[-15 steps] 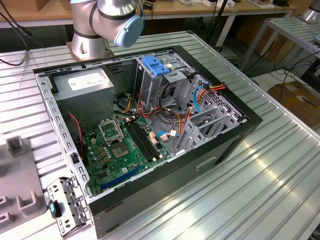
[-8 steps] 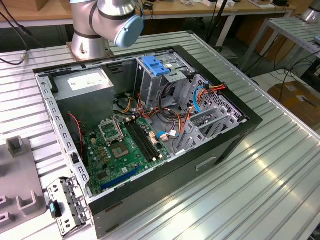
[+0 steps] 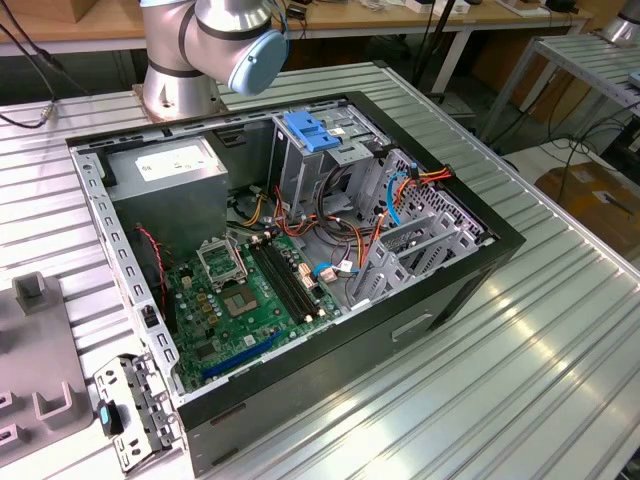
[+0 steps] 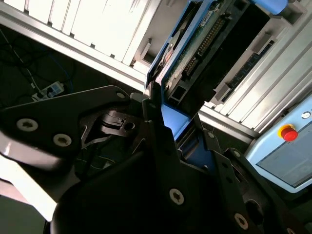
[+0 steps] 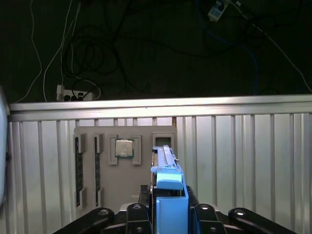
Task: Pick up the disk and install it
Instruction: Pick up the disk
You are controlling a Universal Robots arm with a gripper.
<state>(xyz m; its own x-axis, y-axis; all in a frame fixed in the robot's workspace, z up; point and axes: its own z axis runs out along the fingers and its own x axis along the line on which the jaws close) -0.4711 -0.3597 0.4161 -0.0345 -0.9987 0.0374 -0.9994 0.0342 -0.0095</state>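
My gripper (image 5: pixel 169 217) is shut on the disk (image 5: pixel 168 195), with a black finger (image 5: pixel 139 214) pressed against each side of its bright blue carrier rail. In the second wrist view the disk (image 4: pixel 195 46) shows edge-on, with its green circuit board, grey metal body and blue rail, and the gripper (image 4: pixel 178 129) clamps its near end. The disk hangs above the ribbed metal table (image 5: pixel 243 156). In the exterior view the open computer case (image 3: pixel 480 255) lies on its side, with a tall metal drive cage (image 3: pixel 300 165) carrying a blue latch (image 3: pixel 312 131).
A grey fixture tray (image 5: pixel 92 134) with a processor chip (image 5: pixel 124 147) and memory sticks lies on the table below the disk. A pendant with a red button (image 4: pixel 288 132) sits past the table edge. The arm's base (image 3: pixel 185 70) stands behind the case. Cables run on the floor.
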